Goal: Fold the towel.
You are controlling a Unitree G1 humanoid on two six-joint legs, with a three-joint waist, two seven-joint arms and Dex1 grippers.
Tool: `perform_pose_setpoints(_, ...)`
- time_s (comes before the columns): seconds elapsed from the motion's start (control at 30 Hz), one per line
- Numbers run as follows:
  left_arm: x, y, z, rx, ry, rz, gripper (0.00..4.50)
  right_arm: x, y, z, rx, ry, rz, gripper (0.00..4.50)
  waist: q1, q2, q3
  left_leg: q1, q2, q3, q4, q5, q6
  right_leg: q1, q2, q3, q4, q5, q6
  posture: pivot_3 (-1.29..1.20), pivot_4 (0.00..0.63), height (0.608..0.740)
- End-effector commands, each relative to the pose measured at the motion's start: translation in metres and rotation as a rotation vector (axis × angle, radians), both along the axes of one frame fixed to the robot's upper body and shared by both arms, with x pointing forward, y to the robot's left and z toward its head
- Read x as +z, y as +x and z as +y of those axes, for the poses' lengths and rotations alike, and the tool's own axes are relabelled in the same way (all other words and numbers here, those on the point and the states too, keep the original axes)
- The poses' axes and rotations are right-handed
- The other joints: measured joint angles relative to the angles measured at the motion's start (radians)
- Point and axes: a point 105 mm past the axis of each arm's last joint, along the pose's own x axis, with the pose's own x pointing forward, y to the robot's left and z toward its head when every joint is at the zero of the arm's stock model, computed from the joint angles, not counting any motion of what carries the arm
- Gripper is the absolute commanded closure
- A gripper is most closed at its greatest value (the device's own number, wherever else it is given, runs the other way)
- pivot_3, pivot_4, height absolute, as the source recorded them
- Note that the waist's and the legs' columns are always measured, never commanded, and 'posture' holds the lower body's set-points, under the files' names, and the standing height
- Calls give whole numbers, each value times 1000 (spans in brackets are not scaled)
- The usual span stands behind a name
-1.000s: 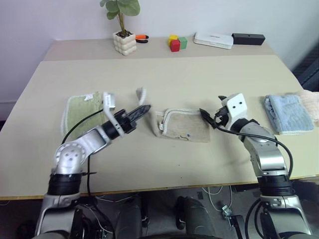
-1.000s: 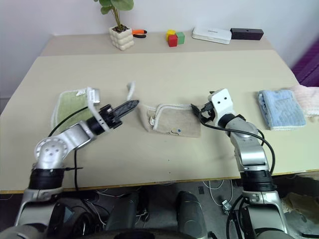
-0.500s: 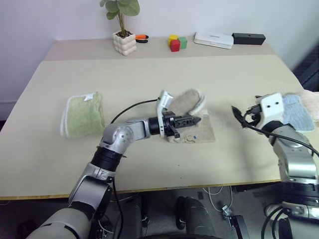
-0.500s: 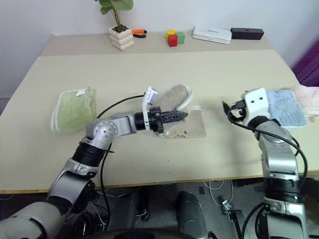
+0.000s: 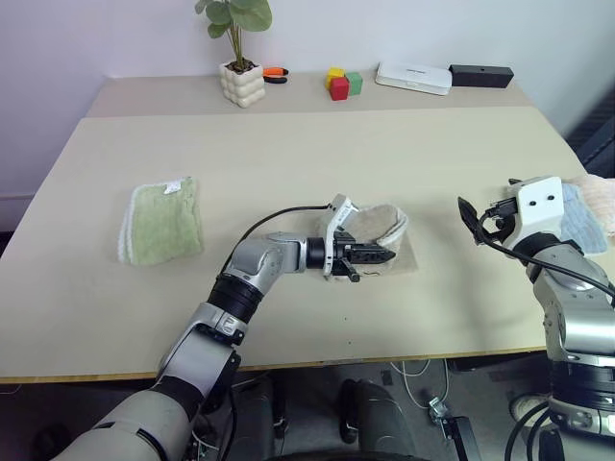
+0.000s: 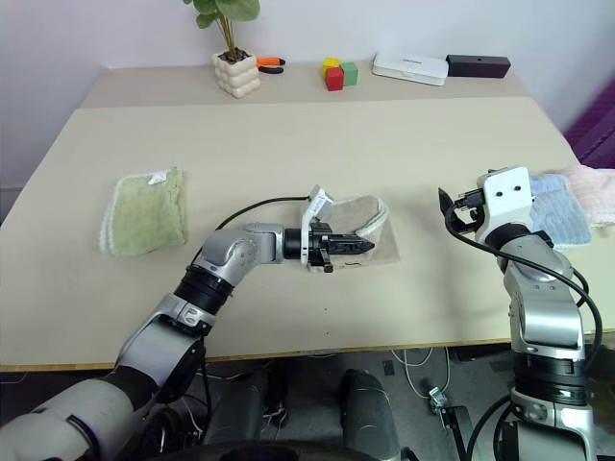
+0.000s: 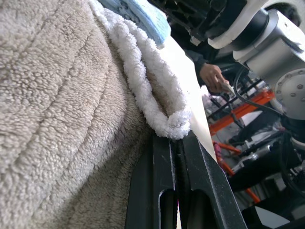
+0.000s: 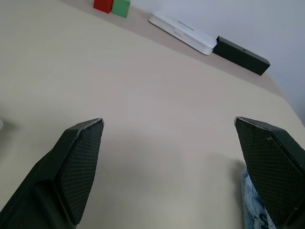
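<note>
Here, the scene by its parts:
Towel look: the towel (image 5: pixel 380 223) is beige terry with a whitish corded edging; one layer arches over onto the rest, so it lies partly doubled.
Towel place: near the middle of the worktop (image 5: pixel 317 154), somewhat toward its near edge.
Left end effector: the left end effector (image 5: pixel 382 255) lies level over the towel's near side, its black fingers (image 7: pixel 164 191) pressed together on the towel's corded edge.
Right end effector: the right end effector (image 5: pixel 471 216) hangs above the worktop toward its right edge, jaws spread wide with nothing between them.
Hard to make out: the towel's near part sits behind the left end effector; the dark mark cannot be made out.
Cut off: the light blue towel (image 6: pixel 560 213) at the right edge is partly behind the right arm; a pinkish cloth (image 6: pixel 598 182) beside it runs out of view.
Containers: a white knobbly pot (image 5: pixel 240 83) at the far edge holds a green plant (image 5: pixel 233 17).
Other: a folded green towel (image 5: pixel 162 221) lies toward the left edge.
</note>
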Motion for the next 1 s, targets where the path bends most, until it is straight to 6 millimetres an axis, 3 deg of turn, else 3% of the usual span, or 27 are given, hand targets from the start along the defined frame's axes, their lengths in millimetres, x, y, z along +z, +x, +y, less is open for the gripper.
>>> perform_pose_setpoints(0.03,9,-2,-6,-48,-26,-27,3912,17,-3,4,7,-7,-64,0,0,0,0,0,0,0,0,0,0,0,0,0,0,0,0,0,150,740)
perform_pose_setpoints(0.1,8,-2,-8,-52,-21,-27,3125,19,-2,6,12,-8,-69,0,0,0,0,0,0,0,0,0,0,0,0,0,0,0,0,0,150,740)
perform_pose_setpoints(0.3,11,2,-4,-33,-30,-65,79,23,2,11,24,-10,-78,0,-2,0,0,0,0,0,0,0,0,0,0,0,1,0,0,0,150,740)
perform_pose_setpoints(0.7,83,-27,14,-100,-359,-192,28,29,18,31,64,134,-116,0,-1,0,0,0,1,-1,5,1,-2,1,0,0,5,0,0,0,150,740)
perform_pose_setpoints(0.83,84,2,25,108,-340,-188,28,29,21,44,95,196,-119,0,-1,0,0,0,1,-2,10,-1,3,2,0,0,8,-1,1,0,150,740)
perform_pose_setpoints(0.9,80,21,42,252,-311,-190,564,28,18,58,139,268,-117,254,-3,0,0,0,1,-2,11,-2,3,2,0,0,10,-1,1,0,150,740)
perform_pose_setpoints(1.0,73,27,64,351,-317,-187,1895,9,9,87,212,368,-64,1373,-6,1,0,1,1,-3,10,-2,3,1,0,0,12,-1,1,0,150,740)
